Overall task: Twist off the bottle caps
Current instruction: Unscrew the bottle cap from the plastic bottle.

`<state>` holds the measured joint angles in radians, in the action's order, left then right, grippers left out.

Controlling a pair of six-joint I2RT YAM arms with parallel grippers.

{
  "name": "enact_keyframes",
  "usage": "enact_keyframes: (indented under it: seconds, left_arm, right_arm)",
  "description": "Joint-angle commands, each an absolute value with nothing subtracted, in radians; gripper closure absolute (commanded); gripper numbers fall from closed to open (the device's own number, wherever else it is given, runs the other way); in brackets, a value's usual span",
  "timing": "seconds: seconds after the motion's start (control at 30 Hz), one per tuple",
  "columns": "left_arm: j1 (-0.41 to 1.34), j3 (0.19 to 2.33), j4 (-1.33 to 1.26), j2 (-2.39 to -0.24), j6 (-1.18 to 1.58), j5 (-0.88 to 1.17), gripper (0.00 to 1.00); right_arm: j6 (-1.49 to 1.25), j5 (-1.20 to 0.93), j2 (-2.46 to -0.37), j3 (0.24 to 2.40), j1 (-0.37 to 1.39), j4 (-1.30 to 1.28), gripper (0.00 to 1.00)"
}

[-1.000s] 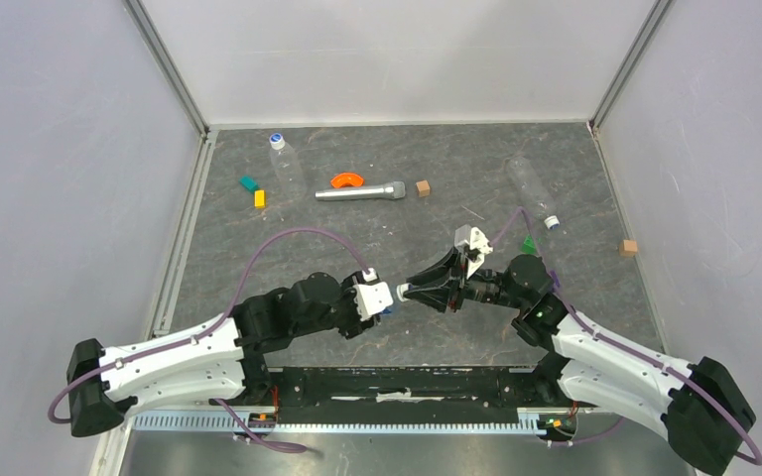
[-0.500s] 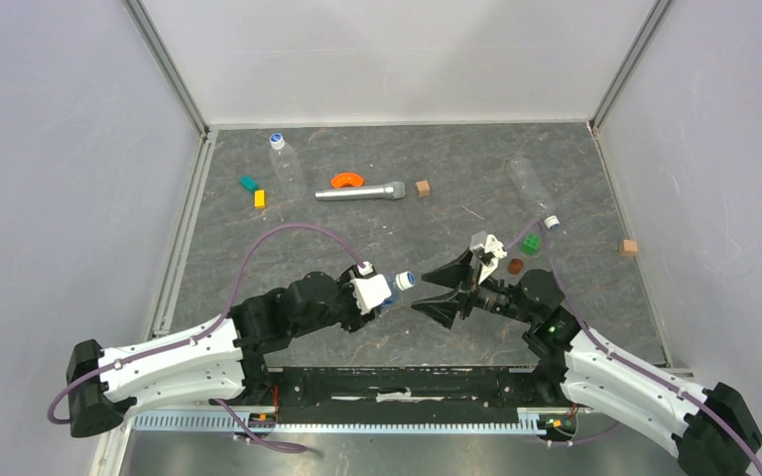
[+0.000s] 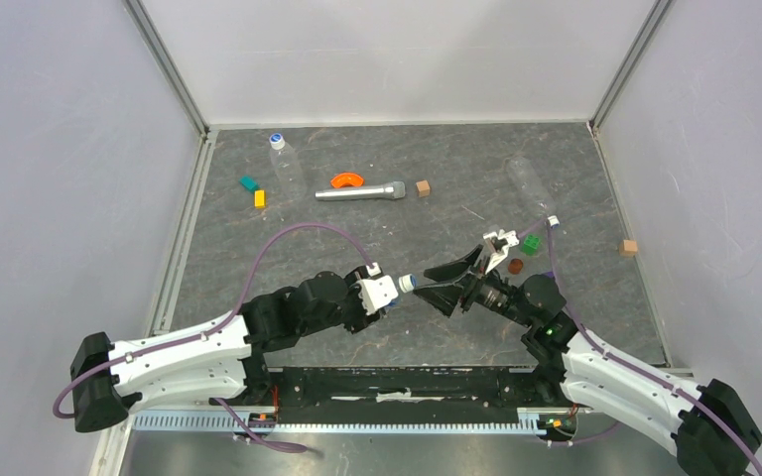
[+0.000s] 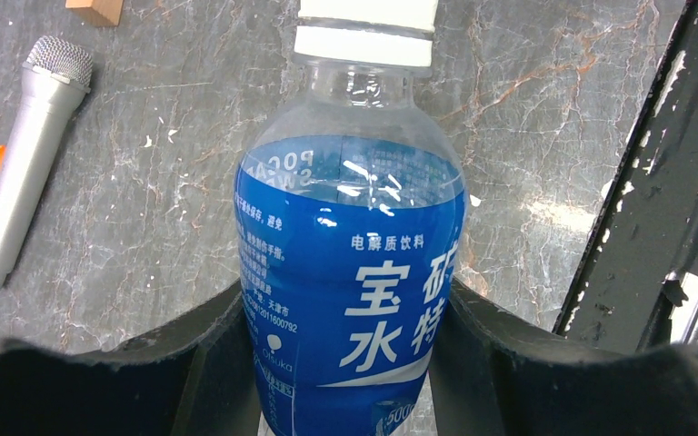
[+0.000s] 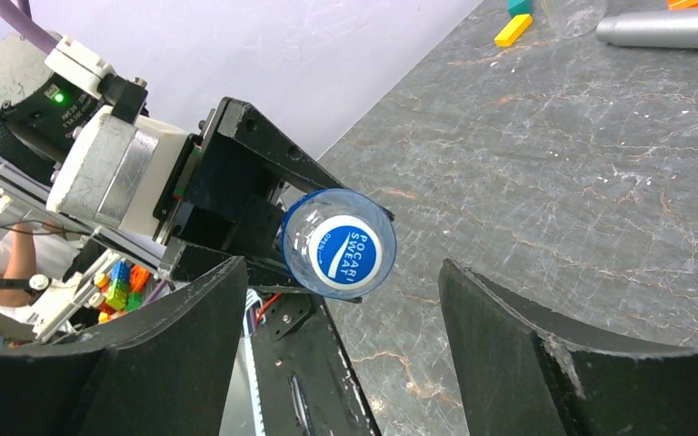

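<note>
Silver microphone [image 4: 18, 163] well beyond labelled bottle [image 4: 350, 272]

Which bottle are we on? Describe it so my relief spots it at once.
Start at the table, near half, centre. The left gripper holds a bottle sideways, its cap facing the open right gripper. It alone wears a blue label; the back-left bottle and back-right bottle are bare.

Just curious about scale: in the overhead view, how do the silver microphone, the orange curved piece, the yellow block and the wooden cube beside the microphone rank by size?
Largest: silver microphone, by far.
Next: orange curved piece.
Smallest: yellow block and wooden cube look about alike, so I won't rank them.
</note>
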<state>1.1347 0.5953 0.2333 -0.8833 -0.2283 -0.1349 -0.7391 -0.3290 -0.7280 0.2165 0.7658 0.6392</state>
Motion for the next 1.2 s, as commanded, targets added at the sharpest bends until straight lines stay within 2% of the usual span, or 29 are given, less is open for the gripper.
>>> enact_keyframes:
  seconds: [0.0,0.33,0.8,0.83,0.9,1.1,1.17]
  left_arm:
    - [1.138,0.618,0.202,-0.866,-0.220,-0.159,0.96]
    - [1.137,0.635,0.202,-0.881,-0.237,-0.154,0.96]
    - [1.137,0.632,0.209,-0.871,-0.238,-0.144,0.96]
    - [1.137,0.629,0.209,-0.871,-0.236,-0.142,0.96]
    - [1.138,0.629,0.209,-0.870,-0.231,-0.144,0.96]
    - [1.137,0.625,0.209,-0.878,-0.232,-0.155,0.96]
    - [1.138,0.626,0.211,-0.880,-0.232,-0.156,0.96]
  right_arm:
    - [-0.771,-0.287,-0.719,0.229,0.770,0.678,0.18]
    - [-0.819,-0.196,-0.720,0.289,0.770,0.502,0.17]
    - [-0.955,-0.350,-0.829,0.304,0.770,0.676,0.20]
    - [-0.964,-0.363,-0.844,0.304,0.770,0.691,0.21]
    - [-0.981,-0.390,-0.873,0.302,0.770,0.740,0.34]
    - [-0.993,-0.432,-0.940,0.302,0.770,0.802,0.50]
    - [-0.986,-0.434,-0.942,0.292,0.771,0.816,0.59]
